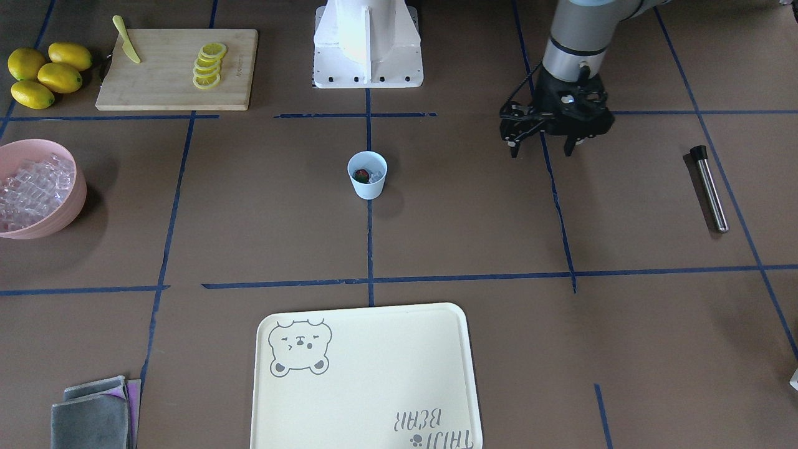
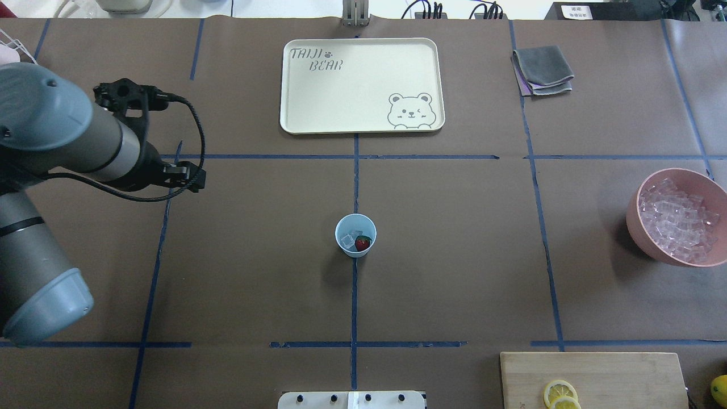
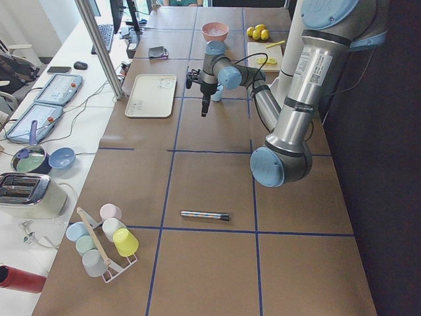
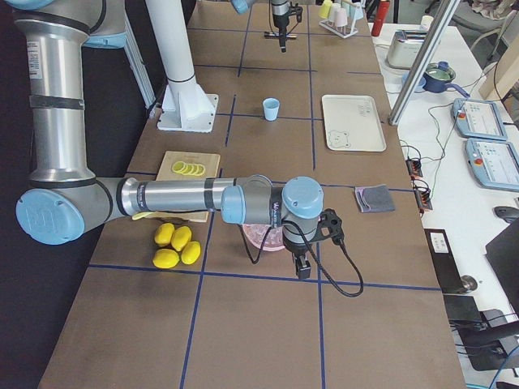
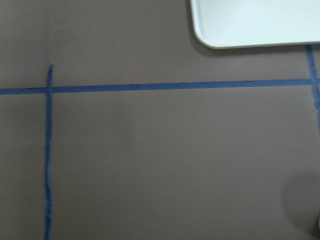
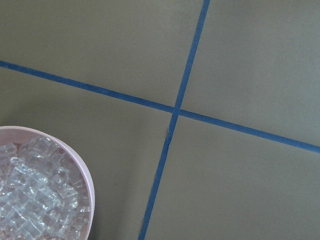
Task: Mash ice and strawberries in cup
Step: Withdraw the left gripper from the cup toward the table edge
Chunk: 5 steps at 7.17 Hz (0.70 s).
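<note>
At the middle of the desk [image 1: 474, 237], the light-blue cup [image 1: 367, 178] holds the strawberry [image 2: 362, 243] and ice [image 2: 352, 235], unmashed. The metal rod [image 1: 709, 187] lies well apart; being round, it may roll from a poor grip, and hard pressing could tip the unheld cup. Beyond, the left claw [image 1: 541, 151] hangs spread wide and empty. The right claw [image 4: 302, 263], near the pink bowl [image 2: 636, 218], is empty too, but too small to tell whether it is open.
</note>
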### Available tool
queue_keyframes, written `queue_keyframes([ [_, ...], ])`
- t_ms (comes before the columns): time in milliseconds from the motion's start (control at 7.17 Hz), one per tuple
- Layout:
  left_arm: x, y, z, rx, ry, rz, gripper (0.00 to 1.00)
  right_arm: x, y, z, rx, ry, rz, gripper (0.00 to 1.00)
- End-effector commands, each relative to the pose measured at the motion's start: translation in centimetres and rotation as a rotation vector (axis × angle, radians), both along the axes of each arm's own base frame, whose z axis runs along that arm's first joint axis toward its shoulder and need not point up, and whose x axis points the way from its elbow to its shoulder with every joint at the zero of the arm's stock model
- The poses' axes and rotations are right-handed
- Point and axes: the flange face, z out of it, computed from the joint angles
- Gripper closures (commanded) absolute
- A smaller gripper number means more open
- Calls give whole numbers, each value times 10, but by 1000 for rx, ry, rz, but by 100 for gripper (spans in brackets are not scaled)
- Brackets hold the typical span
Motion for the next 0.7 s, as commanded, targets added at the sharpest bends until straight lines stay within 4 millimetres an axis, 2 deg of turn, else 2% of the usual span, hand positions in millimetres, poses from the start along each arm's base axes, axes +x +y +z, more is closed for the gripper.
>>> queue_keyframes([
  [0,-76,5,79,8,33,32,0,0,0,-1,-1,0,3,1],
  [140,-106,14,121,15,15,71,0,0,0,0,-4,-1,3,1],
  [419,-146,32,203,77,37,48,0,0,1,1,-5,-1,4,1],
  [558,-160,44,240,74,62,49,0,0,1,2,-9,-1,6,1],
])
